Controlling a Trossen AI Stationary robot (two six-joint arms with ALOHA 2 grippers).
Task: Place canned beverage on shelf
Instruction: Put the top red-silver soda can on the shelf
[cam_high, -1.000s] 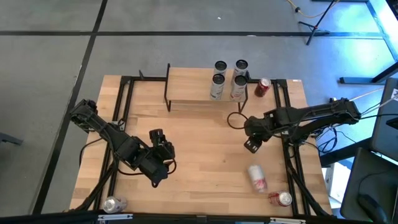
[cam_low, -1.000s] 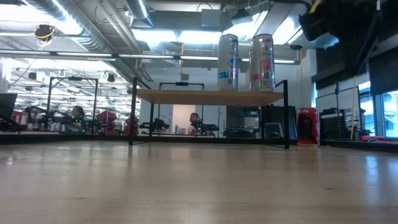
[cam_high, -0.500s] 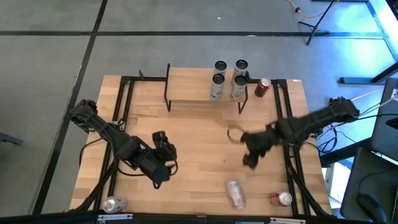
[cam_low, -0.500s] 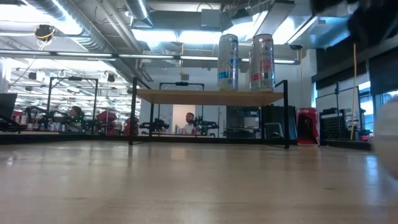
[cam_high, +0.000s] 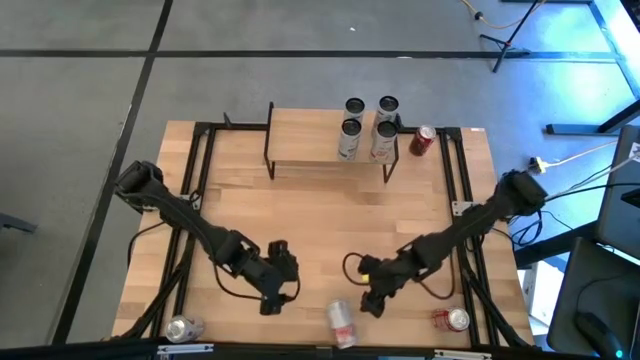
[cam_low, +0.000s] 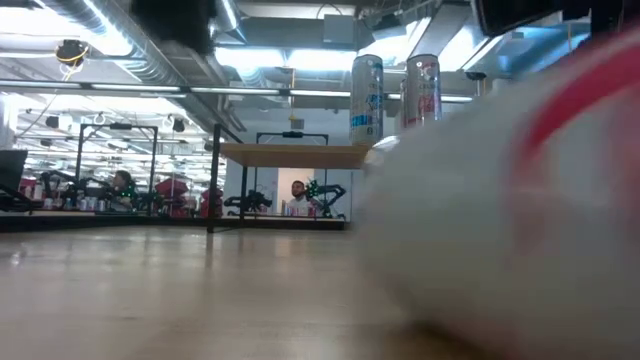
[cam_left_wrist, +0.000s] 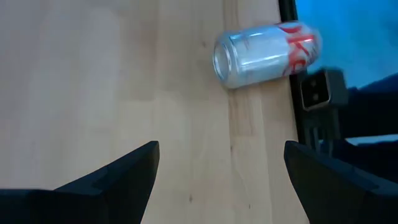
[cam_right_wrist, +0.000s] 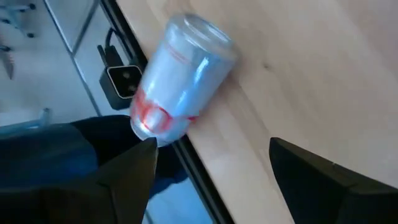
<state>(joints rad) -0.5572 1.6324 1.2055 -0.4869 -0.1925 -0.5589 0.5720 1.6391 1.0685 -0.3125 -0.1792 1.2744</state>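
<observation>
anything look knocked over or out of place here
Yes. A white and red can lies on its side at the table's near edge, between the open left gripper and open right gripper. Two more cans lie at the near corners, while four cans stand upright on the shelf.

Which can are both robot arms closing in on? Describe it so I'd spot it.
Find the table's near edge, opposite the shelf. Midway along it, between both arms' open jaws, a can lies on its side. It is silver-white with red print, not one of the four cans standing upright on the shelf.
</observation>
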